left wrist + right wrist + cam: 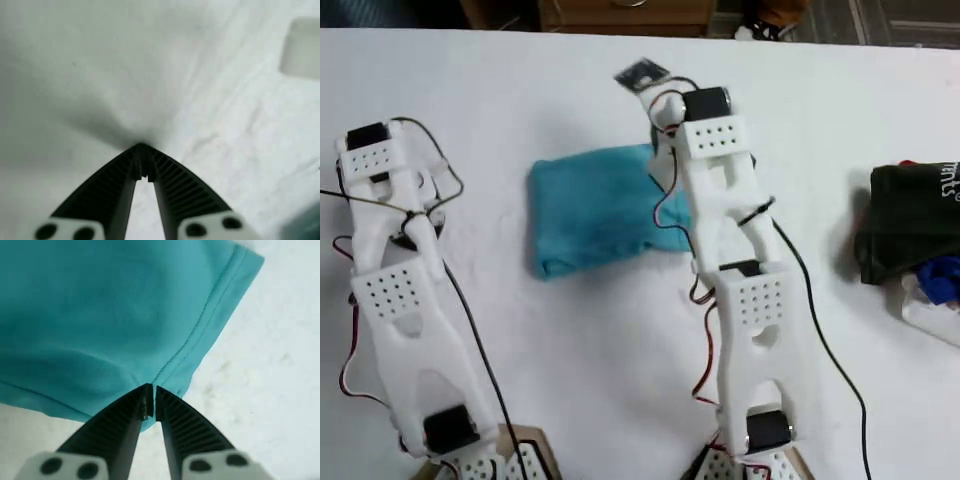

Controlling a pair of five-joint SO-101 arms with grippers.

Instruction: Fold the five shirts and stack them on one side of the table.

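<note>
A teal shirt (595, 215), folded into a rough rectangle, lies in the middle of the white table (520, 100). My right gripper (150, 402) is at the shirt's right edge, under the right arm's wrist (705, 130). Its fingers are shut, with the tips meeting on the hemmed edge of the teal shirt (125, 315). A dark folded shirt (910, 225) rests at the table's right side, with a blue garment (942, 275) beside it. My left gripper (144, 177) is shut over bare white table with nothing in it. The left arm (380, 160) stands at the far left.
Something white (930, 312) lies at the right edge just below the blue garment. Wooden furniture (620, 12) stands beyond the table's far edge. Cables (820, 330) hang along both arms. A pale block (300, 47) shows on the table in the left wrist view.
</note>
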